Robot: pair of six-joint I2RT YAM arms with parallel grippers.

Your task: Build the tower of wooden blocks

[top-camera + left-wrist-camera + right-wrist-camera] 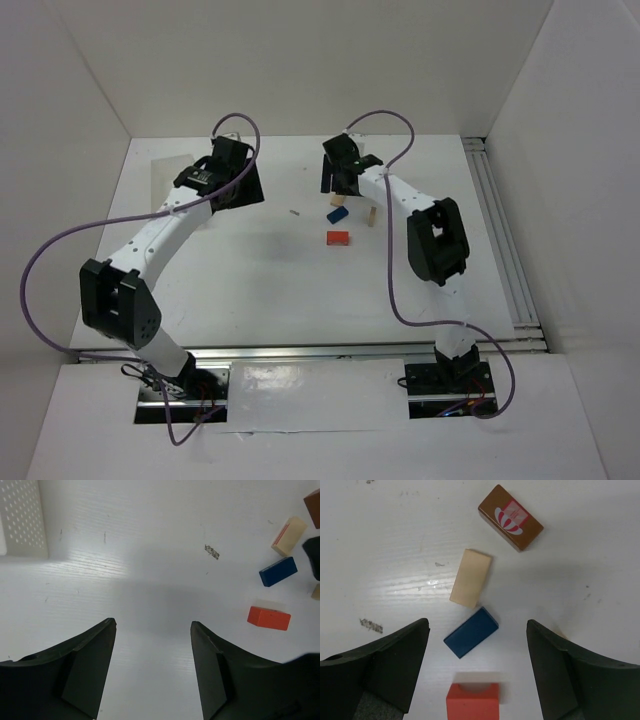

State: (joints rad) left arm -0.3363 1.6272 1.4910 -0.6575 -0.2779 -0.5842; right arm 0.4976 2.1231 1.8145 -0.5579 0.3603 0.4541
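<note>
Wood block tower: you have stacked nothing yet; blocks lie loose on the tabletop, both jaws open, empty.

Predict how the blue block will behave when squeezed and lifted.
The blue block looks solid, with flat faces, so it probably stays rigid and won't roll. It lies diagonal to the right fingers, so it may twist when squeezed. Being small, it is likely light.
</note>
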